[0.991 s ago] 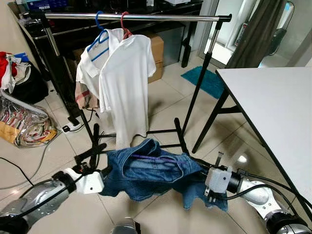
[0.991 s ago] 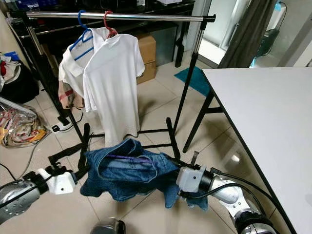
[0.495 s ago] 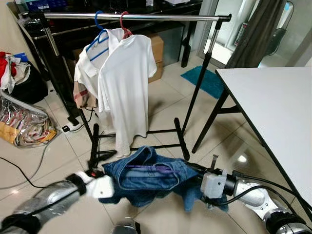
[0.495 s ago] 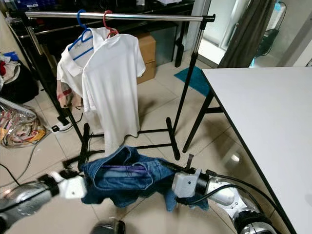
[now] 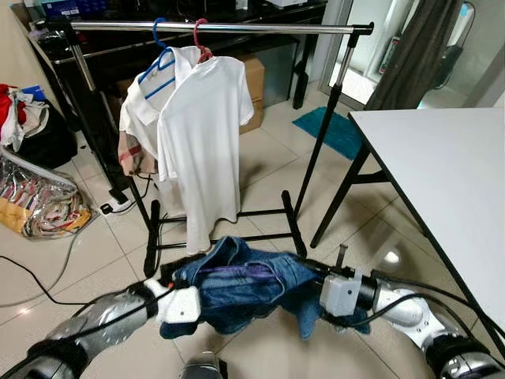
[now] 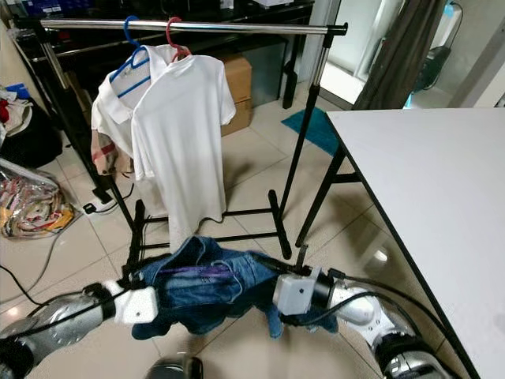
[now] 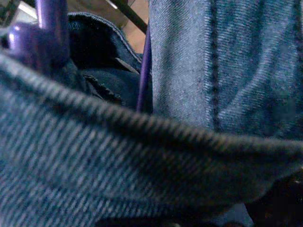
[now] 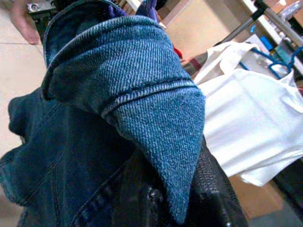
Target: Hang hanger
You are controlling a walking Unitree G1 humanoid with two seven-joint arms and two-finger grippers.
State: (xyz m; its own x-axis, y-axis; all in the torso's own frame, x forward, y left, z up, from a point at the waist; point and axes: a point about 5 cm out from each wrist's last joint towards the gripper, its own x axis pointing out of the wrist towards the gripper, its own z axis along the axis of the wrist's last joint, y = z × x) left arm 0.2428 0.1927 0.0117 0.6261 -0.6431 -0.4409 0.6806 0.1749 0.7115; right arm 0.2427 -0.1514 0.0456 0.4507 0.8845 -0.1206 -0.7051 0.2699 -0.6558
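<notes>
I see a blue denim jacket (image 5: 248, 284) in the lower middle of the head views, held up between my two arms above the tiled floor (image 5: 87, 245). Inside it there is a purple hanger (image 5: 237, 270); its thin bar shows across the open collar of the jacket.

The left gripper (image 5: 180, 304) is at the lower left of the frame, against the left edge of the jacket. The cloth hides its fingers, so I cannot tell if they are closed or apart. In the left wrist view I see denim very close and the purple hanger (image 7: 51, 33) at the upper left.

The right gripper (image 5: 338, 290) is at the lower right of the frame, at the right edge of the jacket. In the right wrist view the denim collar (image 8: 142, 99) lies over the black fingers, so I cannot tell how they stand.

Behind the jacket, in the upper part of the frame, there is a clothes rack (image 5: 213, 28) with a metal bar on top. Two white shirts (image 5: 201, 134) hang on it at the left side, one on a blue hanger (image 5: 162, 55) and one on a red hanger (image 5: 203, 43). A white table (image 5: 442, 174) is at the right of the frame.
</notes>
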